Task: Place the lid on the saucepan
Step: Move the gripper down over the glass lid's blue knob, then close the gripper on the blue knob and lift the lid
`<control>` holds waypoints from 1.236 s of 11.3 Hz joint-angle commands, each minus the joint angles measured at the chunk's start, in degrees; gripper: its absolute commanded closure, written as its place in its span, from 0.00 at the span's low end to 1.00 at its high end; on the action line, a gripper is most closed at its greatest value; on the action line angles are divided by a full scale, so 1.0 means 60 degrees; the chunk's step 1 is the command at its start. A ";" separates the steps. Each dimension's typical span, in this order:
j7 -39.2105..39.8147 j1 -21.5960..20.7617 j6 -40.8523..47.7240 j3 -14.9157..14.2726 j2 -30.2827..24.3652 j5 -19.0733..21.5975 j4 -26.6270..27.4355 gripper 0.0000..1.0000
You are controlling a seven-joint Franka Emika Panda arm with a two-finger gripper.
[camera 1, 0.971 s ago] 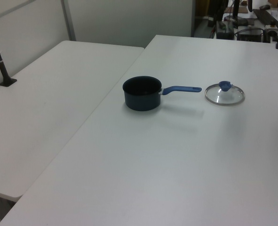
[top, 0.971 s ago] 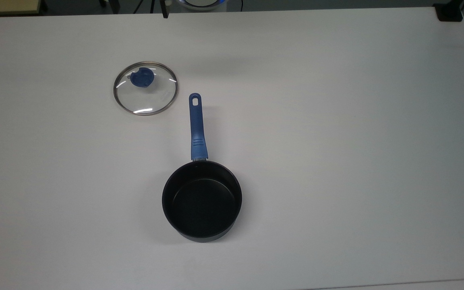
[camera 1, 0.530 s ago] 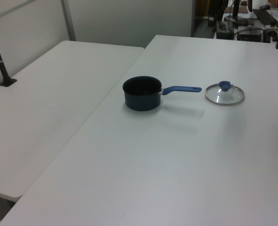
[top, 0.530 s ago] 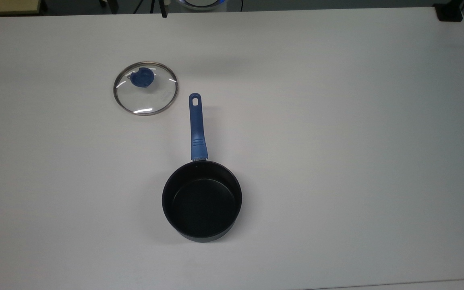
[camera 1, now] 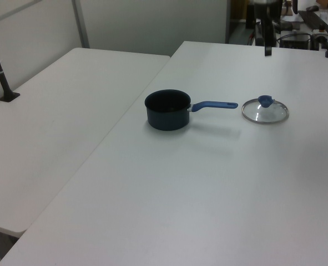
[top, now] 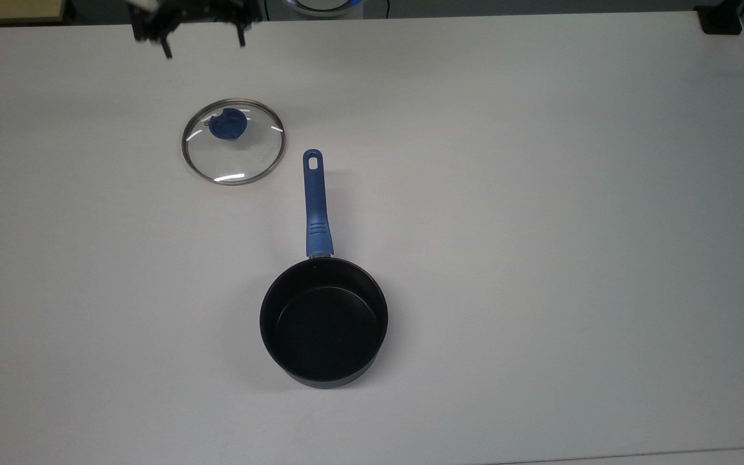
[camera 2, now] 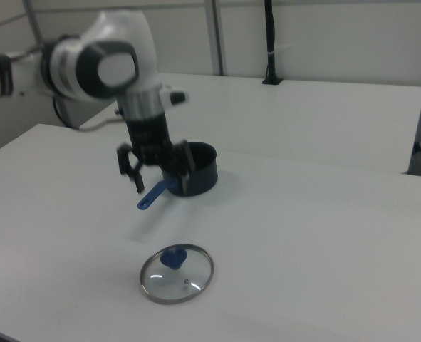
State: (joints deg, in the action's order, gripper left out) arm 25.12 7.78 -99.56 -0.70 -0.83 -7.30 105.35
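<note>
Currently gripper (top: 203,40) is held w/ fingers spread, empty, above table; lid (top: 234,141) is seen below, toward pan (top: 324,323).

No legible text, label, brand, number or sign anywhere. Only a faint pale smudge of printing on the glass of the lid (top: 234,142), toward 4 o'clock from its knob in the top view, too small to read.
</note>
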 commanded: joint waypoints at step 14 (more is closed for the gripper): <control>0.0927 0.0256 -0.3329 -0.0030 0.1224 -0.0366 0.2774 0.59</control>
State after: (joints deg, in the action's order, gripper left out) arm 32.33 10.11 -119.72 -0.89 8.26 -8.51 121.47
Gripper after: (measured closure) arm 0.308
